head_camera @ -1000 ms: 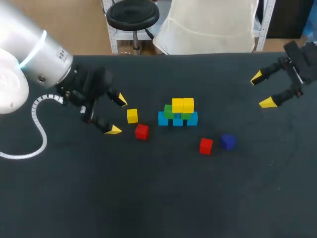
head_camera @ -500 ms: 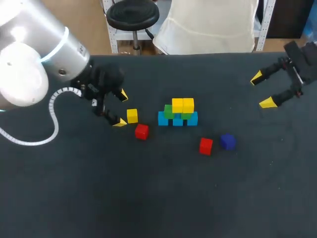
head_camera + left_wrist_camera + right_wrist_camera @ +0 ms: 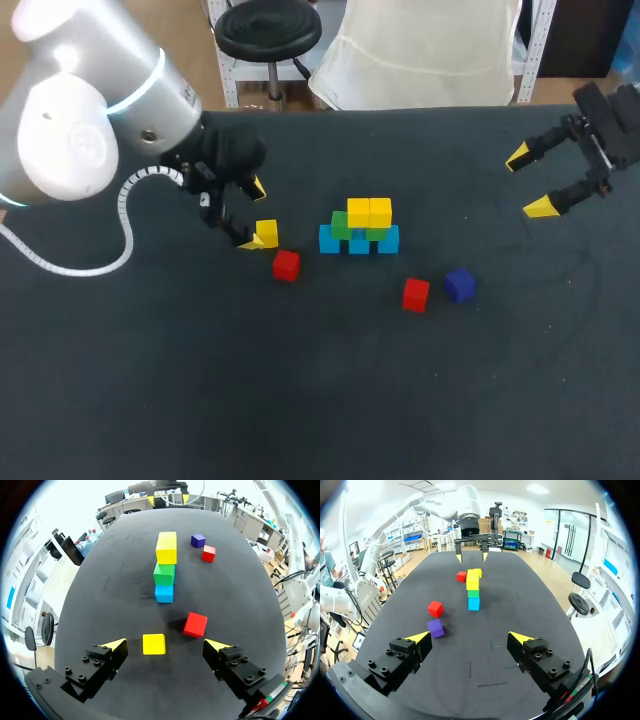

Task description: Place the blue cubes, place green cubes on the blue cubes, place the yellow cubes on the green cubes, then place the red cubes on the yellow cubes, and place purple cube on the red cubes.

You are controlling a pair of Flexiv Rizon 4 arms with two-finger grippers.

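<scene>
Black tabletop [image 3: 300, 400] fills the scene under both arms. Above it, the left gripper [image 3: 165, 645] hovers with its fingers wide apart, clamped on nothing. 1 loose yellow cube [image 3: 153, 644] sits between them, nearer 1 finger, with a gap showing on each side in the left wrist view. In the head view the nearer yellow tip overlaps that cube's edge, so the gap cannot be seen there. 1 red cube [image 3: 195, 624] lies just ahead of the other finger. Farther ahead is the stack [image 3: 164, 565]: blue at the base, green above, 2 yellow on top. Its green cubes are partly hidden in the head view. Beyond the stack are a second red cube [image 3: 208, 553] and the purple cube [image 3: 198, 540]. The right gripper [image 3: 469, 638] is also spread open and holds nothing, well apart from every cube.
</scene>
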